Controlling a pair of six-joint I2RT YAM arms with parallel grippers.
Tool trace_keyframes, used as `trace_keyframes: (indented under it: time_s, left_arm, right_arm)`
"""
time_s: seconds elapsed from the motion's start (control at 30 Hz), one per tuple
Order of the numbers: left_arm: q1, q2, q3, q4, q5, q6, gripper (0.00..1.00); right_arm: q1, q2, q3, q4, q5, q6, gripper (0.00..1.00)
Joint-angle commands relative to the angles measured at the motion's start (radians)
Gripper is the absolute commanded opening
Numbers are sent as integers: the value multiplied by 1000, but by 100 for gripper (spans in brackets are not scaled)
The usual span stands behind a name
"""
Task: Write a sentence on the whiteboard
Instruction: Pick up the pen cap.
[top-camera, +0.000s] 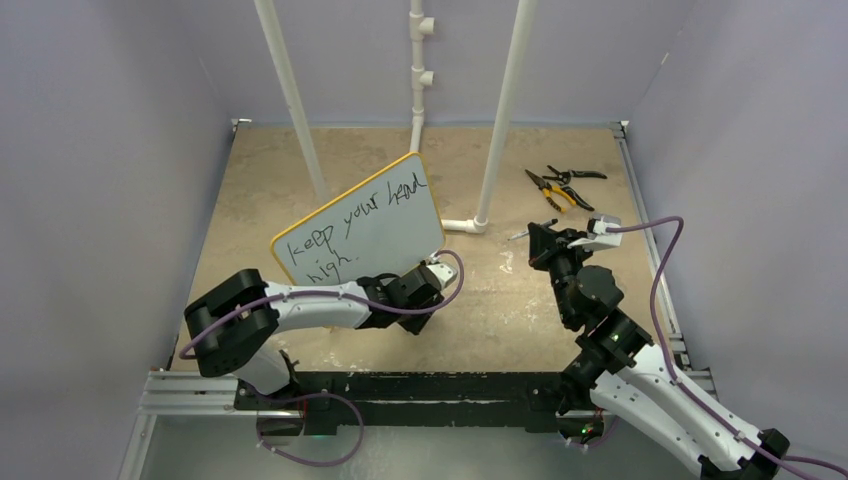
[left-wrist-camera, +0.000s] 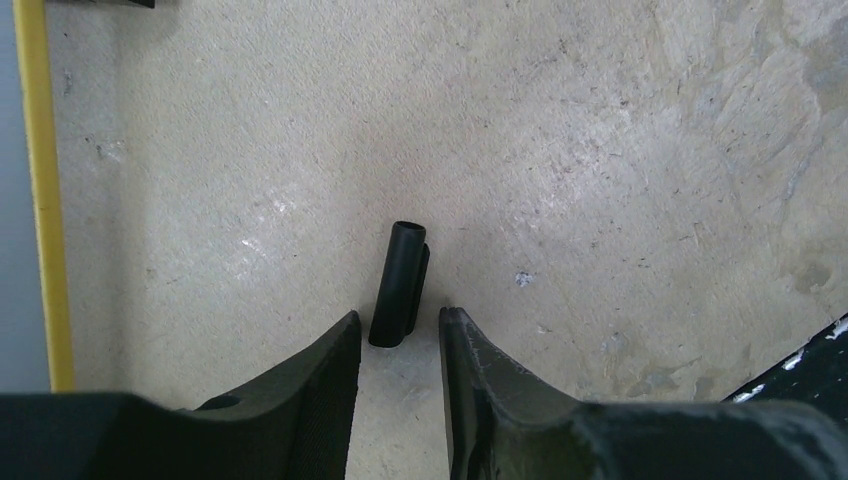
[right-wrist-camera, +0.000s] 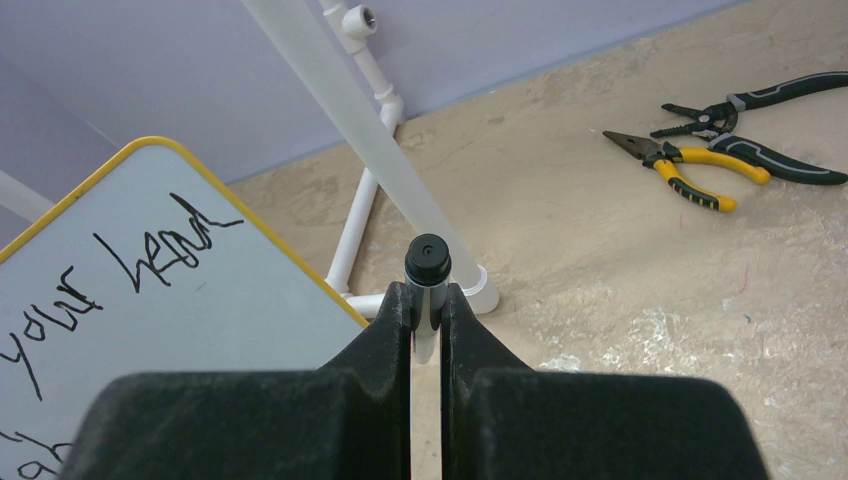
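Two robot arms reach over a mottled beige surface (top-camera: 500, 300) enclosed by pale lilac walls. The left arm (top-camera: 310, 305) lies low, its elbow folded back near its base and its forearm stretched rightward, ending just below the bottom right corner of the whiteboard (top-camera: 400, 240). The left fingers (left-wrist-camera: 330, 370) point down at the surface and stand narrowly apart. A short black marker cap (left-wrist-camera: 402, 270) lies flat with its near end between their tips and a sliver of space on each side.

The whiteboard stands tilted, left of centre, with its yellow frame around a pale face turned toward the arms. The sentence (top-camera: 345, 225) is written on it in thin black marker and reads "keep your head" on the upper line and "high" below.

The right arm (top-camera: 640, 370) rises from the lower right, bends at the elbow and holds its wrist well to the right of the board. The right fingers (right-wrist-camera: 385, 340) are pressed closed on a marker (right-wrist-camera: 428, 262), which is seen end on from the wrist camera, its round black end poking out just past the fingertips.

Behind the board stand white plastic pipes (top-camera: 500, 110). At the far right lie yellow-handled pliers (top-camera: 548, 188), touching a black-handled cutter (top-camera: 575, 175).
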Motion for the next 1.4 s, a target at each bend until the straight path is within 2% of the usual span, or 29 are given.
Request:
trace_keyframes:
  time_s: [0.0, 0.17, 0.27, 0.37, 0.4, 0.5, 0.67, 0.87, 1.13, 1.37]
  left_arm:
    - [-16, 25, 29, -13, -40, 7, 33]
    - [-17, 43, 33, -5, -19, 28, 29]
    - [-20, 43, 16, 13, 1, 30, 17]
    - [-20, 22, -19, 33, -3, 25, 2]
    - [-20, 8, -38, 50, -7, 21, 0]
    - [-20, -52, -103, 138, -6, 12, 0]
    - [-19, -191, -229, 381, 16, 11, 0]
    - [-19, -359, -388, 570, 124, 44, 0]
    - [-17, -517, -462, 579, 180, 51, 0]
    - [-17, -561, -488, 587, 205, 65, 0]
  right_arm:
    - [0, 2, 0, 21, 12, -13, 0]
    - [0, -1, 3, 17, 9, -9, 0]
    - [0, -4, 7, 3, -5, -1, 0]
    - [0, -4, 6, -7, -61, 2, 0]
    - [0, -2, 7, -11, -82, 5, 0]
    - [0, 6, 10, -20, -158, 25, 0]
    - [0, 34, -13, -17, -347, 94, 0]
    - [0, 50, -90, 38, -591, 224, 0]
    - [-2, 82, -168, 143, -782, 329, 0]
    - [-2, 131, -186, 234, -834, 356, 0]
